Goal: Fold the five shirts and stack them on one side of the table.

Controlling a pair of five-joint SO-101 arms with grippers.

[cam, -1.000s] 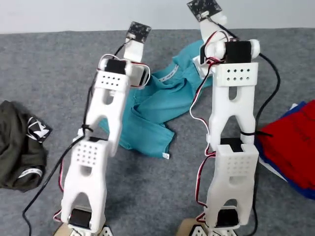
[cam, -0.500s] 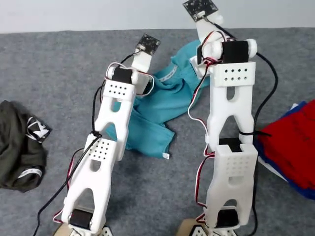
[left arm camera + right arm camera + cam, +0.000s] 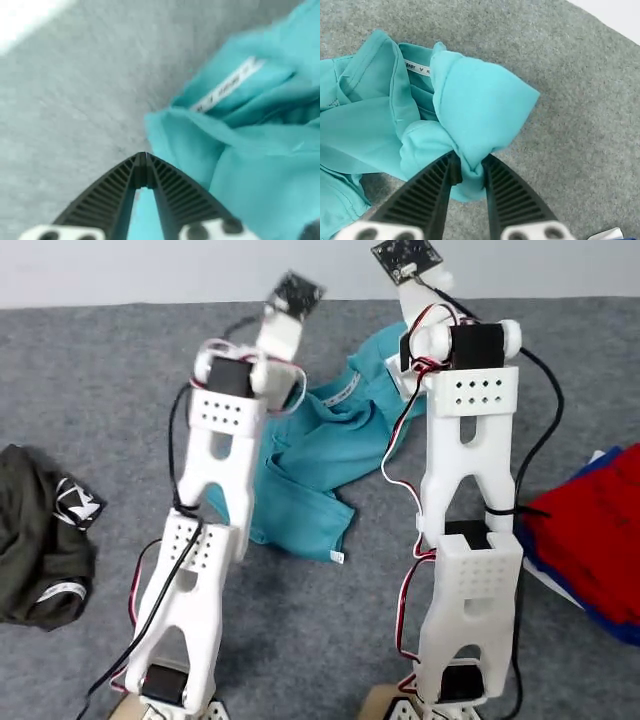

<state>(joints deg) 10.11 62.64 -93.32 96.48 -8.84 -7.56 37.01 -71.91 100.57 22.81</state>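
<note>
Teal shirt (image 3: 325,450): crumpled mid-table between the two arms — collar label showing.
Right gripper (image 3: 469,169): clamped tight on a bunched fold of the teal shirt.
Left gripper (image 3: 145,159): fingertips pressed together — at the shirt's edge, above the grey table (image 3: 100,370).
Dark shirt (image 3: 35,530): heaped at the table's left edge.
Red shirt (image 3: 595,525): at the right edge.

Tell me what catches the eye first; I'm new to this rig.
A crumpled teal shirt lies in the middle of the table, one fold pinched in the right gripper. The left gripper, shut, sits at its edge. A dark shirt and a red pile lie at opposite sides.
</note>
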